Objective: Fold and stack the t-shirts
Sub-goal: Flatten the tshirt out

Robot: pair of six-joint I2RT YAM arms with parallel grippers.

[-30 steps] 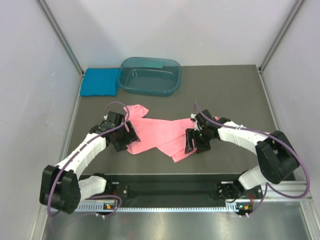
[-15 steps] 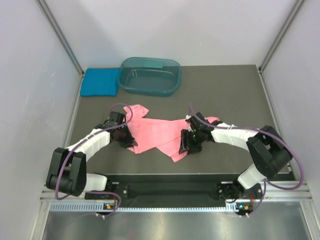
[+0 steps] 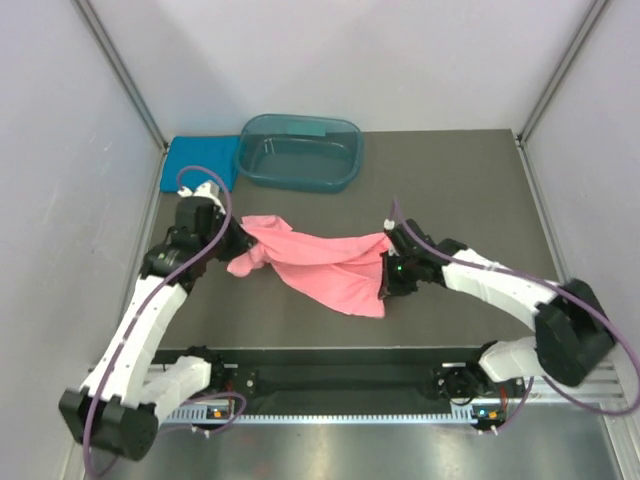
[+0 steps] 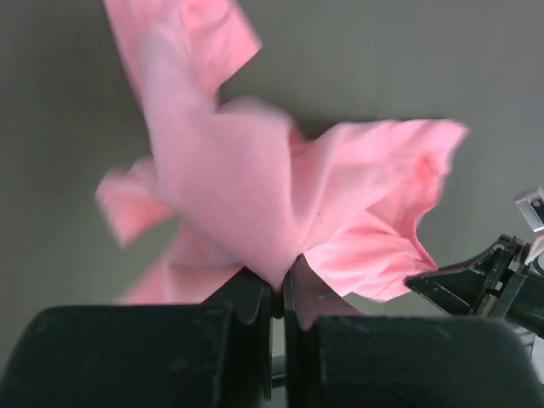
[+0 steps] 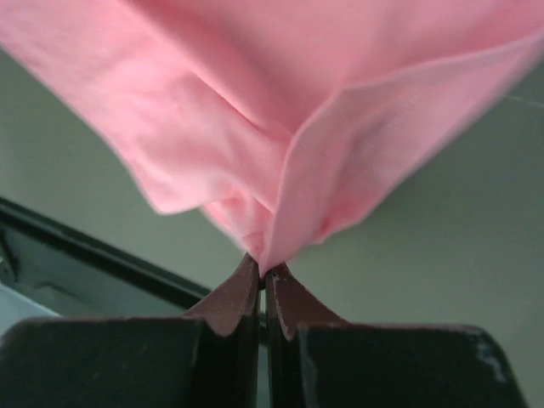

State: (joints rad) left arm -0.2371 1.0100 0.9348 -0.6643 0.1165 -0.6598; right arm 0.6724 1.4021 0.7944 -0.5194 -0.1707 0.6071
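Observation:
The salmon-pink t-shirt [image 3: 320, 262] hangs stretched above the dark table between both arms. My left gripper [image 3: 238, 236] is shut on its left end; in the left wrist view cloth [image 4: 255, 195] bunches out from the closed tips [image 4: 277, 285]. At the right end my right gripper [image 3: 386, 262] is shut on a fold, and the pink cloth [image 5: 280, 110] drapes from the pinched tips [image 5: 263, 274] in the right wrist view. A sleeve dangles below the left grip. The teal-blue t-shirt [image 3: 197, 163] lies folded at the back left corner.
A dark teal see-through tub [image 3: 299, 152] stands at the back of the table, touching the folded blue shirt. White walls close in left and right. The black base rail [image 3: 340, 375] runs along the near edge.
Both grippers closed on the pink shirt and lifted it. The left arm rose and swung back-left, the right arm stayed nearly still, stretching the cloth off the table.

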